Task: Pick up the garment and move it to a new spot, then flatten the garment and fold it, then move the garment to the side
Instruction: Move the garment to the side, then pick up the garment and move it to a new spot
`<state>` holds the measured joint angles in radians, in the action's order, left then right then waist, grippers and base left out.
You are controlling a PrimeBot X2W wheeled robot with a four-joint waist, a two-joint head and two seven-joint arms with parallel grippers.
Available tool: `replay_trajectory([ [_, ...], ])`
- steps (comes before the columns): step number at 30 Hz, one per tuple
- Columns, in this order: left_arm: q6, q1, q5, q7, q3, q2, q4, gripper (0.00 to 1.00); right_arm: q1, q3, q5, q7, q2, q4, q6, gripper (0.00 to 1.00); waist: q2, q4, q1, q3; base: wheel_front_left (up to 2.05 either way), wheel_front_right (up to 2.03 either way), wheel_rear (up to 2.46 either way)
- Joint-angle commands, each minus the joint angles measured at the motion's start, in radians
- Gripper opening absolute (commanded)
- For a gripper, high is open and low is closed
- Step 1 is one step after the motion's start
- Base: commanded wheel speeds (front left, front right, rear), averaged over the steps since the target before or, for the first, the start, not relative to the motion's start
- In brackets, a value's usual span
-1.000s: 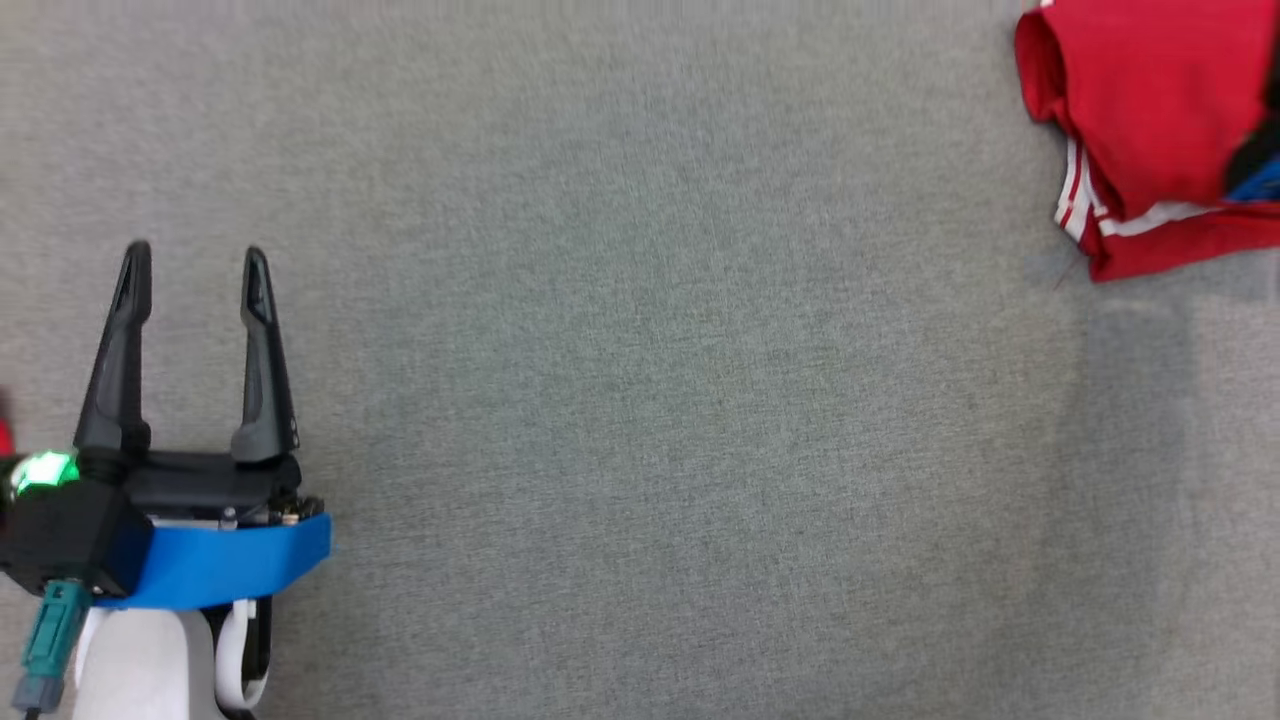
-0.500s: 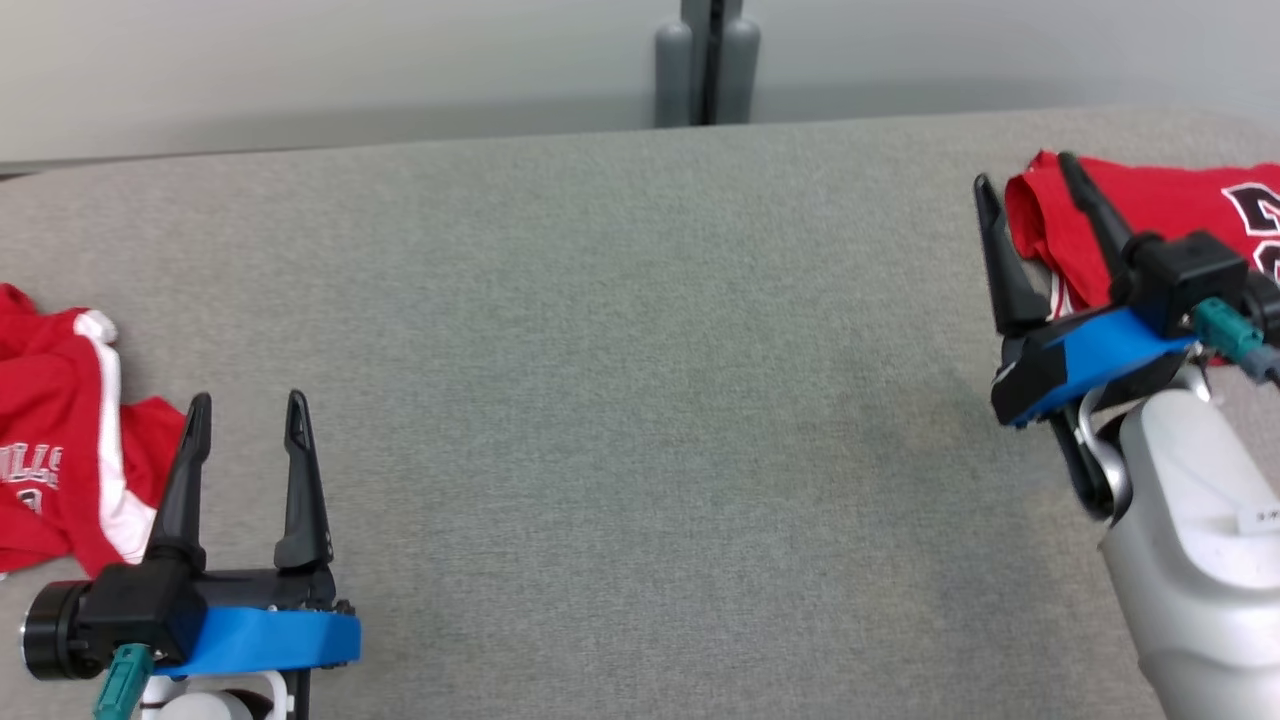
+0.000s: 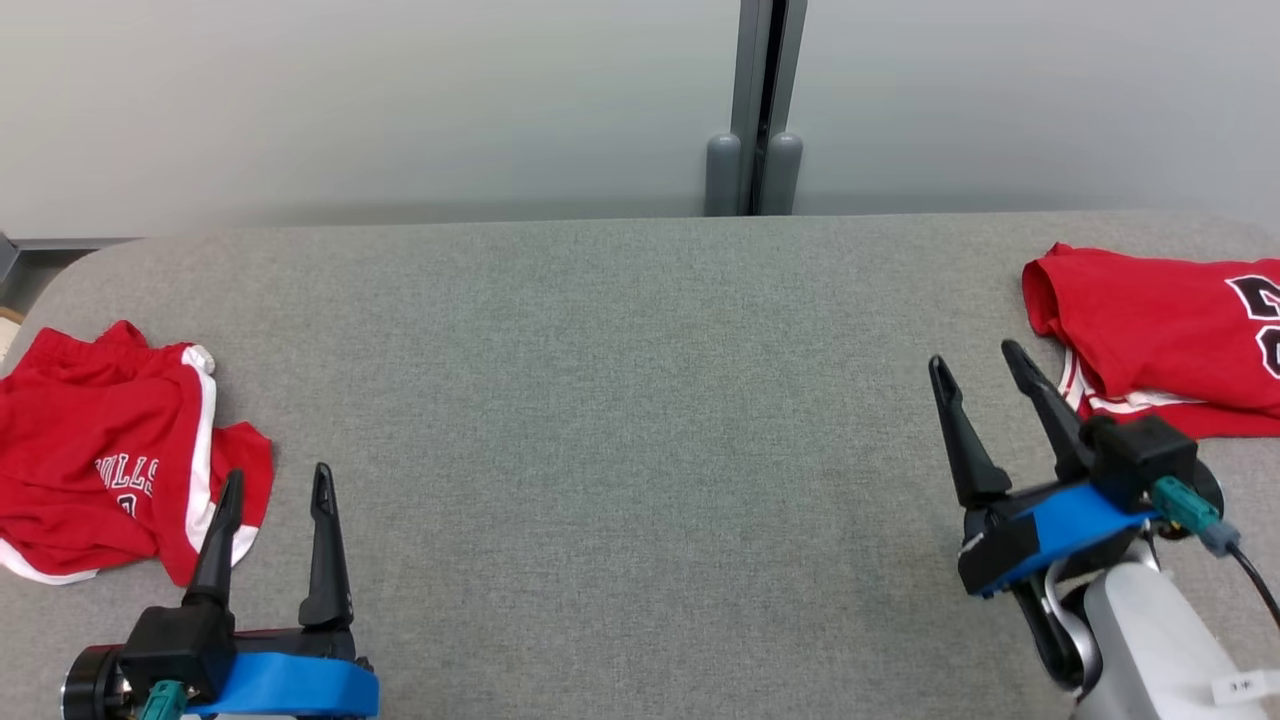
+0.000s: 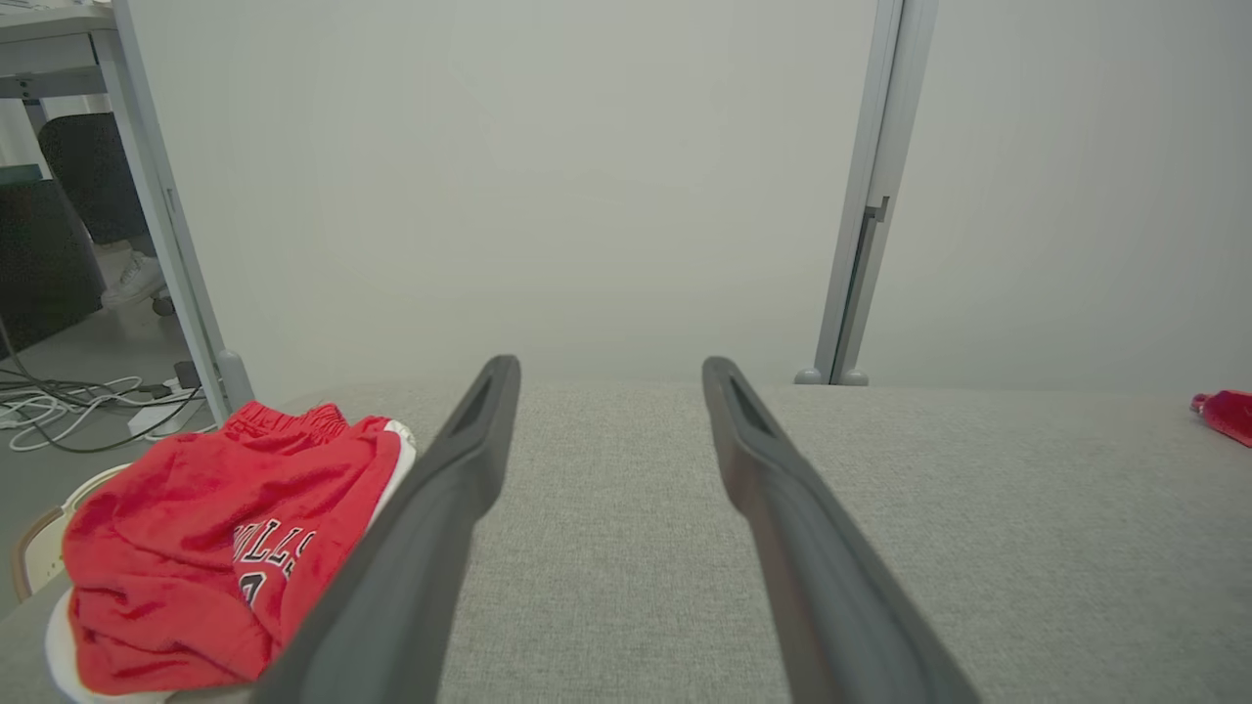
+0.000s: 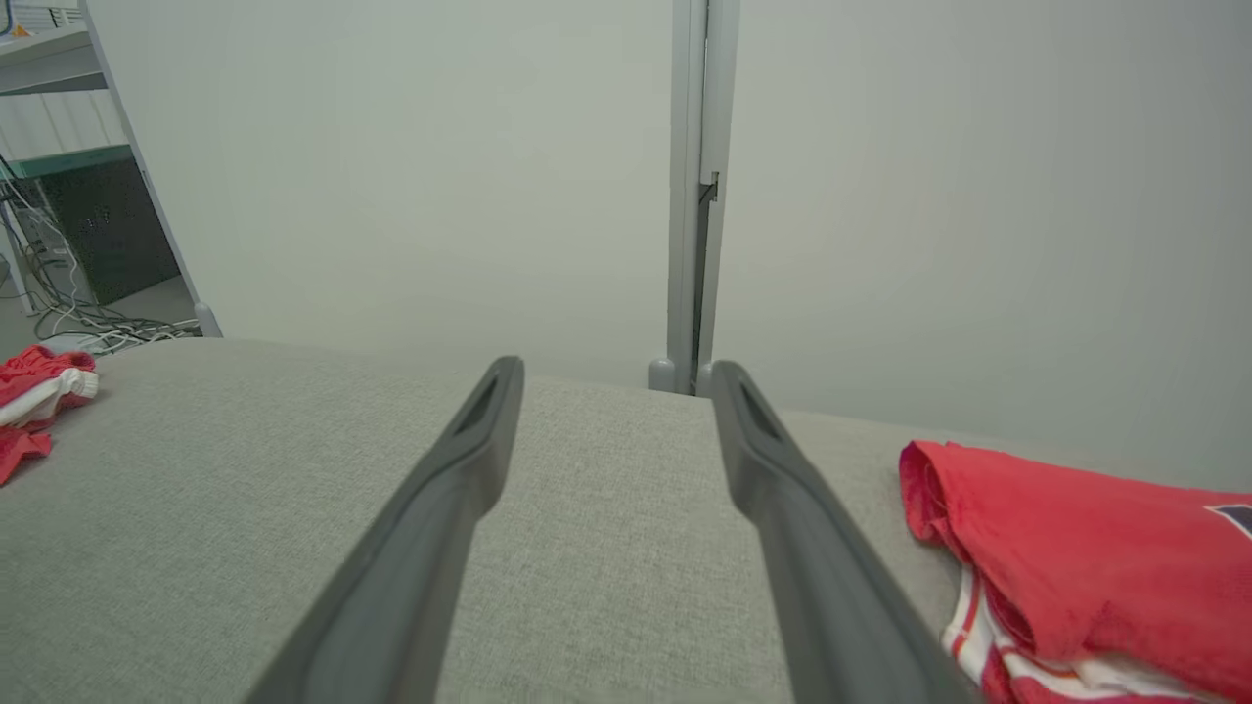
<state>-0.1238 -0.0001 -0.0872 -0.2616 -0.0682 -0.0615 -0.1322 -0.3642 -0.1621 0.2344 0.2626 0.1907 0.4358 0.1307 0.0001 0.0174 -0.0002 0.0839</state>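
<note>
Head view: left gripper (image 3: 277, 475) and right gripper (image 3: 974, 355) gape empty, garment folded and set aside at right. Crumpled shorts (image 3: 100, 450), not the garment, lie just beside the left one; it need not reach over and pinch.

garments 2: shorts (image 3: 100, 440) left of left hand (image 3: 277, 477), jersey (image 3: 1160, 330) right of right hand (image 3: 973, 355) | hands 2 | surface (image 3: 620, 400) 1 | post (image 3: 757, 110) 1

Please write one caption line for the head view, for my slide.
Left gripper and right gripper, both open, over a grey table; red shorts at left, red jersey at right.
</note>
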Motion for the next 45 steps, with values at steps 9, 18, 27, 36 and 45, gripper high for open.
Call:
replay_trajectory([
  [9, -0.006, 0.021, -0.007, -0.005, 0.01, 0.007, -0.026, 1.0, 0.184, 0.097, 0.008, 0.003, -0.059, -0.126, 0.0, 1.0, -0.0001, 0.007, 0.0002, -0.038, 0.0, 0.0, 0.0],
  [18, -0.007, 0.03, 0.001, -0.005, 0.009, 0.008, -0.026, 1.0, 0.291, 0.145, -0.032, 0.003, -0.109, -0.232, 0.0, 1.0, -0.0001, 0.014, 0.0002, -0.05, 0.0, 0.0, 0.0],
  [27, -0.003, 0.027, 0.01, -0.005, 0.014, 0.01, -0.042, 1.0, 0.377, 0.205, -0.072, 0.0, -0.138, -0.279, 0.0, 1.0, -0.0001, 0.03, 0.0002, -0.054, 0.0, 0.0, 0.0],
  [36, -0.004, 0.019, 0.018, -0.004, 0.014, 0.01, -0.055, 1.0, 0.404, 0.218, -0.049, -0.002, -0.141, -0.272, 0.0, 1.0, -0.0001, 0.035, 0.0002, -0.05, 0.0, 0.0, 0.0],
  [45, -0.004, 0.021, 0.02, -0.005, 0.01, 0.011, -0.067, 1.0, 0.405, 0.214, -0.044, -0.007, -0.141, -0.266, 0.0, 1.0, -0.0001, 0.035, 0.0002, -0.057, 0.0, 0.0, 0.0],
])
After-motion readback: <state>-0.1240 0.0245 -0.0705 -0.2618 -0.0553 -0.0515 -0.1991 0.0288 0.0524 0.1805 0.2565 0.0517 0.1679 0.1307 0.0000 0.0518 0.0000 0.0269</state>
